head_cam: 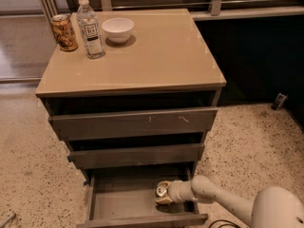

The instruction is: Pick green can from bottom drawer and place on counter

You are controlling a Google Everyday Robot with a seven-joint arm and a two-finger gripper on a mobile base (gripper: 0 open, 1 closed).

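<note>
The bottom drawer point(122, 204) of the cabinet stands pulled out toward the near side. The white arm point(216, 199) reaches into it from the near right. The hand point(163, 195) sits in the right part of that drawer, low over its floor. At its tip is the green can point(161, 189), of which little shows but the silver top, tipped up and to the left. The hand appears to be closed around the can, though the dim drawer makes the grip hard to read.

The middle drawer point(135, 156) and the top drawer point(133, 123) are each pulled out a little.

The tan surface point(161, 56) above carries three things, all at its far left. A brown patterned can point(64, 32) stands at the far left corner, upright. A clear water bottle point(90, 27) with a white cap stands just to the right of it. A white bowl point(118, 30) sits to the right of the bottle. A speckled floor point(251, 141) lies around the cabinet.
</note>
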